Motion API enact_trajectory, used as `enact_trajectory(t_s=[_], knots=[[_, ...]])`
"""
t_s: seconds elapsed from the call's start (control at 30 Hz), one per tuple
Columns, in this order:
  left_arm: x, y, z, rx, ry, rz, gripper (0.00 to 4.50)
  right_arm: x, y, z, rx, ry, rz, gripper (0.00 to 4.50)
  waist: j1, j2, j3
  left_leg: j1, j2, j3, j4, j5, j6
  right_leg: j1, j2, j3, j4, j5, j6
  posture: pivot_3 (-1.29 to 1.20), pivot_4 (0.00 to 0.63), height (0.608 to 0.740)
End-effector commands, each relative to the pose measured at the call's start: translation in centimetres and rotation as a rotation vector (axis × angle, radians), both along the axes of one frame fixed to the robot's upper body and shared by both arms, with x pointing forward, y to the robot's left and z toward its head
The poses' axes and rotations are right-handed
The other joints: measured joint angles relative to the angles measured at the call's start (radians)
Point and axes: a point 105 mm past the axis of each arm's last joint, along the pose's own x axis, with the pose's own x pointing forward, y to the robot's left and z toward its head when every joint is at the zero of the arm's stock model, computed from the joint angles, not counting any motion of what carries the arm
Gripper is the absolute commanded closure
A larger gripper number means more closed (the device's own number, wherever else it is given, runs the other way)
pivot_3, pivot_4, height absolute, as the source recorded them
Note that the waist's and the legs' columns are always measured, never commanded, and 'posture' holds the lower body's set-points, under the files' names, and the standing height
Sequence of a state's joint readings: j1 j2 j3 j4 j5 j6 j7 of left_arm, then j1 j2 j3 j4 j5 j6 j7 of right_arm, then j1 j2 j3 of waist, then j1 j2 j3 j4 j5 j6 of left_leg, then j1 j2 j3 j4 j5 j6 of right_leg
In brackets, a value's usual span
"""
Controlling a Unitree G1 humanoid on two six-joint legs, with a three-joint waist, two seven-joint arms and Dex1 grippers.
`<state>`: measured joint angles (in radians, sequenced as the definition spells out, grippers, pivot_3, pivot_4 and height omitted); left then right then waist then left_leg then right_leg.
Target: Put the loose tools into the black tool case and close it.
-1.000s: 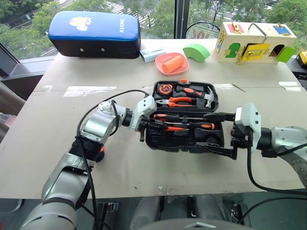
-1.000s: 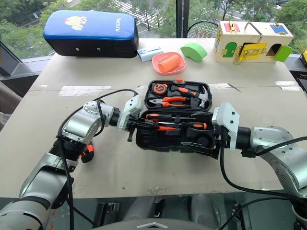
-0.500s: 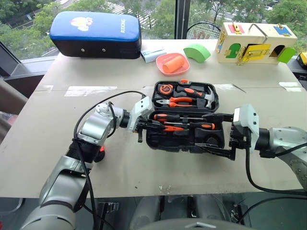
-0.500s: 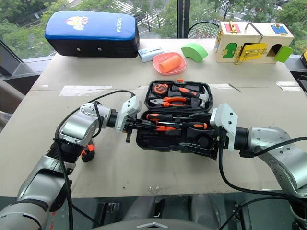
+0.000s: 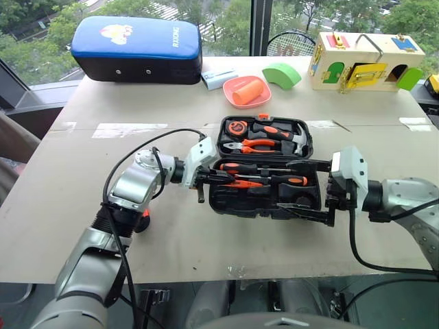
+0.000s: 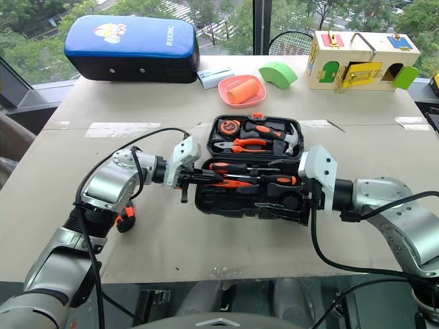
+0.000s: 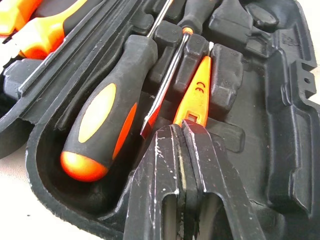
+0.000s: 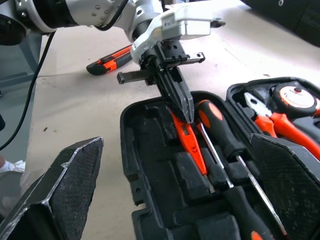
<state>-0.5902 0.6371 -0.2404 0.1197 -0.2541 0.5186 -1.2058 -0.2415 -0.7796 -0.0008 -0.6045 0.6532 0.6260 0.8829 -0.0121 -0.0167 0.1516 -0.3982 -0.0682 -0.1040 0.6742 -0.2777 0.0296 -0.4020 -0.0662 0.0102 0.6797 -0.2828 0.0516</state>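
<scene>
— Fingers of the left gripper [image 7: 182, 131] pressed together on what?
— The tester screwdriver [image 7: 194, 97], in the open black tool case [image 5: 264, 199] beside two screwdrivers [image 5: 264, 173]. Right gripper [image 8: 170, 200] is spread, empty.
— Left?
— The utility knife [image 8: 111, 59] lies on the table; the lid's open.

**Tool case at table centre, arms at either side**

Open tool case [image 5: 264, 171] at centre of table [image 5: 206, 247], lid half at 12 o'clock with hammer [image 5: 291, 133], pliers [image 5: 257, 145] and tape measure [image 5: 236, 127] in recesses. In near half: two screwdrivers [image 5: 271, 179] lying side by side, tester screwdriver [image 7: 195, 95] just beside them. Left gripper [image 5: 206, 179] at case's 9 o'clock edge, tips on tester screwdriver's end. Right gripper [image 6: 288, 195] at 3 o'clock edge. Utility knife [image 8: 112, 59] on table at 8 o'clock, beneath left arm. Padded case [image 5: 137, 48] at 11 o'clock, bowl [image 5: 245, 89] at 12, latch box [image 5: 363, 60] at 1.
</scene>
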Motion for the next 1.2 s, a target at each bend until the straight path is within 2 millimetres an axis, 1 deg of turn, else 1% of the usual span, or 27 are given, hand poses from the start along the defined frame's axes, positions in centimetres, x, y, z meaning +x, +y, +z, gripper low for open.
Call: enact_trajectory(t_s=[0.03, 0.1, 0.2, 0.3, 0.33, 0.37, 0.43, 0.47, 0.5, 0.53, 0.57, 0.6, 0.63, 0.67, 0.7, 0.73, 0.77, 0.8, 0.87, 0.93, 1.0, 1.03, 1.1, 1.2], knots=[[-1.0, 0.4, -0.9, 0.024, 0.027, 0.01, 4.48, 0.0, 0.5, 0.7, 0.011, -0.036, 0.047, 0.0, -0.001, 0.0, 0.0, 0.0, 0.0, 0.0, 0.0, 0.0, 0.0, 0.0, 0.0, 0.0, 0.0, 0.0, 0.0, 0.0, 0.15, 0.735], [-1.4, 0.6, -1.2, 0.031, 0.026, 0.02, 4.48, 0.2, 0.7, 0.8, 0.014, -0.037, 0.063, 0.0, -0.002, 0.0, 0.0, 0.0, 0.0, 0.0, -0.001, 0.0, 0.0, 0.0, 0.0, 0.0, 0.0, 0.0, 0.0, 0.0, 0.15, 0.735], [-1.5, 1.0, -1.3, 0.042, 0.004, 0.047, 4.48, 0.4, 1.0, 1.0, 0.021, -0.041, 0.087, 0.0, -0.001, 0.0, 0.0, 0.001, 0.0, 0.0, -0.002, 0.0, 0.0, 0.0, 0.0, 0.001, 0.0, 0.0, 0.0, 0.0, 0.15, 0.735], [-1.3, 1.4, -0.5, 0.023, -0.027, 0.081, 4.48, 0.5, 1.3, 1.4, 0.029, -0.055, 0.108, 0.0, 0.001, 0.0, 0.0, 0.001, 0.0, 0.0, -0.001, 0.0, 0.0, 0.0, 0.0, 0.001, 0.0, 0.0, 0.0, 0.0, 0.15, 0.735], [-1.3, 1.6, 0.3, -0.006, -0.054, 0.097, 4.48, 0.5, 1.5, 1.6, 0.033, -0.062, 0.117, 0.0, 0.001, 0.0, 0.0, 0.001, 0.0, 0.0, -0.001, 0.0, 0.0, 0.0, 0.0, 0.001, 0.0, 0.0, 0.0, 0.0, 0.15, 0.735], [-1.4, 2.1, 1.8, -0.059, -0.079, 0.132, 4.48, 0.5, 1.6, 2.0, 0.041, -0.073, 0.132, 0.0, 0.0, 0.0, 0.0, 0.001, 0.0, 0.0, -0.001, 0.0, 0.0, 0.0, 0.0, 0.001, 0.0, 0.0, 0.0, 0.0, 0.15, 0.735], [-2.5, 3.6, 4.7, -0.173, -0.098, 0.227, 3.83, 0.5, 2.0, 3.0, 0.06, -0.094, 0.17, 0.0, -0.006, 0.0, 0.0, 0.001, 0.0, 0.0, -0.001, 0.0, 0.0, 0.0, 0.0, 0.001, 0.0, 0.0, 0.0, 0.0, 0.15, 0.735], [-3.5, 4.8, 5.6, -0.21, -0.106, 0.298, 3.58, 0.4, 2.3, 3.4, 0.074, -0.098, 0.2, 0.0, -0.006, 0.0, 0.0, 0.0, 0.0, 0.0, -0.002, 0.0, 0.0, -0.002, 0.0, 0.003, 0.0, 0.0, 0.0, 0.0, 0.15, 0.735], [-4.3, 5.8, 6.0, -0.225, -0.115, 0.357, 3.1, 0.3, 2.5, 3.8, 0.084, -0.101, 0.226, 0.0, -0.006, 0.0, 0.001, 0.0, 0.0, 0.0, -0.002, 0.0, 0.0, -0.002, 0.0, 0.002, 0.0, 0.0, 0.0, 0.0, 0.15, 0.735], [-5.2, 6.9, 6.2, -0.233, -0.123, 0.426, 2.9, 0.2, 2.7, 4.0, 0.092, -0.103, 0.258, 0.0, -0.015, 0.0, 0.0, 0.0, 0.001, 0.0, -0.003, 0.0, 0.0, -0.003, 0.001, 0.002, 0.0, 0.0, 0.0, 0.0, 0.15, 0.735], [-6.2, 7.9, 6.2, -0.238, -0.122, 0.492, 2.53, 0.1, 2.9, 4.2, 0.099, -0.102, 0.286, 0.0, -0.026, 0.0, 0.0, 0.0, 0.001, 0.0, -0.004, 0.0, 0.0, -0.003, 0.001, 0.005, -0.001, 0.0, 0.0, 0.0, 0.15, 0.735], [-7.4, 8.9, 6.0, -0.242, -0.119, 0.564, 2.08, 0.0, 3.1, 4.3, 0.104, -0.1, 0.32, 0.0, -0.025, 0.001, 0.0, 0.0, 0.001, 0.0, -0.006, 0.0, -0.001, -0.004, 0.001, 0.005, -0.003, 0.0, 0.0, 0.0, 0.15, 0.735], [-8.6, 10.0, 5.7, -0.239, -0.116, 0.649, 1.72, -0.1, 3.3, 4.5, 0.11, -0.095, 0.356, 0.0, -0.022, 0.001, 0.0, 0.001, 0.001, 0.0, -0.006, 0.0, -0.001, -0.003, 0.001, 0.005, -0.002, 0.0, 0.0, 0.0, 0.15, 0.735], [-9.7, 11.0, 5.4, -0.233, -0.115, 0.729, 1.36, -0.1, 3.5, 4.6, 0.115, -0.088, 0.385, 0.0, -0.03, 0.0, 0.0, 0.001, 0.001, -0.001, -0.006, 0.0, -0.001, -0.003, 0.001, 0.005, -0.002, 0.0, 0.0, 0.0, 0.15, 0.735], [-10.9, 12.0, 5.0, -0.225, -0.115, 0.814, 0.95, -0.1, 3.7, 4.6, 0.118, -0.085, 0.414, 0.0, -0.026, 0.0, 0.0, 0.001, 0.001, 0.0, -0.006, 0.0, -0.001, -0.004, 0.001, 0.007, -0.003, 0.0, 0.0, 0.0, 0.15, 0.735], [-12.0, 12.9, 4.7, -0.222, -0.119, 0.888, 0.41, 0.0, 3.8, 4.6, 0.118, -0.083, 0.436, 0.0, -0.024, 0.0, 0.001, 0.002, 0.0, 0.0, -0.005, 0.0, 0.0, -0.002, 0.001, 0.007, -0.003, 0.0, 0.0, 0.0, 0.15, 0.735], [-13.0, 13.6, 4.4, -0.22, -0.117, 0.957, 0.03, 0.1, 3.9, 4.5, 0.118, -0.081, 0.452, 0.0, -0.021, 0.0, 0.001, 0.002, 0.001, -0.001, -0.006, 0.0, 0.0, -0.002, 0.001, 0.006, -0.003, 0.0, 0.0, 0.0, 0.15, 0.735], [-14.0, 14.3, 4.1, -0.216, -0.119, 1.034, 0.01, 0.2, 4.0, 4.5, 0.117, -0.079, 0.469, 0.0, -0.016, 0.0, 0.001, 0.002, 0.001, -0.001, -0.005, 0.0, 0.0, -0.002, 0.001, 0.006, -0.003, 0.0, -0.001, 0.0, 0.15, 0.735], [-16.0, 15.2, 3.5, -0.206, -0.111, 1.142, 0.01, 0.4, 4.2, 4.3, 0.118, -0.074, 0.496, 0.0, 0.001, -0.001, 0.0, 0.003, 0.001, -0.001, -0.004, 0.0, 0.0, -0.001, 0.001, 0.006, -0.002, 0.001, -0.002, 0.0, 0.15, 0.735], [-17.7, 15.6, 2.8, -0.182, -0.087, 1.218, 0.01, 0.6, 4.3, 4.1, 0.12, -0.069, 0.52, 0.0, 0.015, -0.001, 0.0, 0.004, 0.001, -0.001, -0.004, 0.0, 0.0, -0.001, 0.001, 0.005, -0.003, 0.001, -0.002, 0.0, 0.15, 0.735], [-18.9, 15.6, 2.2, -0.17, -0.062, 1.271, 0.01, 0.7, 4.4, 3.9, 0.119, -0.063, 0.539, 0.0, 0.024, -0.001, 0.0, 0.004, 0.001, -0.001, -0.004, -0.001, 0.0, 0.0, 0.001, 0.005, -0.003, 0.001, -0.003, 0.0, 0.15, 0.735], [-19.3, 15.6, 1.9, -0.166, -0.053, 1.294, 0.01, 0.7, 4.4, 3.8, 0.119, -0.06, 0.548, 0.0, 0.028, -0.001, 0.0, 0.004, 0.001, -0.001, -0.004, -0.001, 0.0, 0.0, 0.001, 0.005, -0.003, 0.001, -0.003, 0.0, 0.15, 0.735], [-19.2, 15.4, 1.7, -0.172, -0.043, 1.314, 0.01, 0.7, 4.4, 3.6, 0.116, -0.06, 0.555, 0.0, 0.03, -0.001, 0.0, 0.004, 0.001, -0.001, -0.004, -0.001, 0.0, 0.0, 0.001, 0.004, -0.003, 0.001, -0.003, 0.0, 0.15, 0.735], [-18.1, 15.8, 1.1, -0.165, -0.017, 1.377, 0.01, 0.7, 4.3, 3.4, 0.108, -0.062, 0.552, 0.0, 0.028, 0.0, 0.0, 0.004, 0.001, -0.002, -0.004, -0.001, -0.001, 0.0, 0.001, 0.004, -0.003, 0.001, -0.003, 0.0, 0.15, 0.735]])
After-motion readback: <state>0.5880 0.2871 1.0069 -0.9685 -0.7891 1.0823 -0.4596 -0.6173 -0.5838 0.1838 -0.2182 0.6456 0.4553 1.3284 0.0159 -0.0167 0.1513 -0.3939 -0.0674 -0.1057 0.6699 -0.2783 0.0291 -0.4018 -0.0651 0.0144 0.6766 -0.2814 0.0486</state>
